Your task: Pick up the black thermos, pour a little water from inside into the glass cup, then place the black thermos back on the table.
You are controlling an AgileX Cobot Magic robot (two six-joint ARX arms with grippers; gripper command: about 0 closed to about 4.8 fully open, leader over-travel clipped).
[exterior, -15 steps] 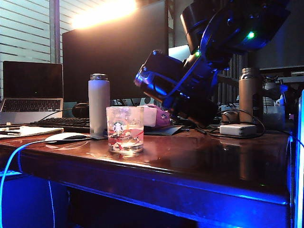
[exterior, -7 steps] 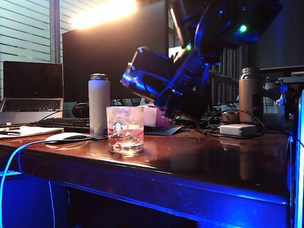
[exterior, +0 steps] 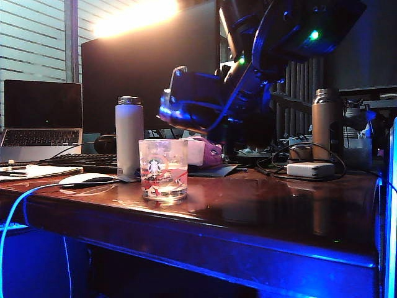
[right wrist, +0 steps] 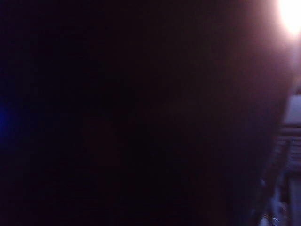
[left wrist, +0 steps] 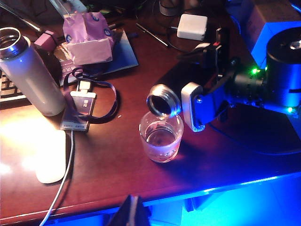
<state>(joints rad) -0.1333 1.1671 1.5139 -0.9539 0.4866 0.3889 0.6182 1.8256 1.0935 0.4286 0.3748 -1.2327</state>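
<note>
1. Black thermos is held tipped almost level above the table, its shiny mouth directly over the glass cup, as seen from the left wrist view.
2. The right gripper is closed around the thermos body, jaws spread wide to fit it; in the exterior view the right arm hangs over the cup from the right.
3. The right wrist view is almost wholly dark, filled by the thermos.
4. The left gripper is closed and holds nothing.
5. The glass cup stands near the front edge, left of centre, with a little water apparently inside.
6. Too much water could be poured if the tilt is carried further, since only a little is wanted.
7. Water could be spilled onto the table, the lanyard card or the white mouse if the mouth drifts off the cup.
8. The cup could be knocked if the thermos rim is lowered onto it.
</note>
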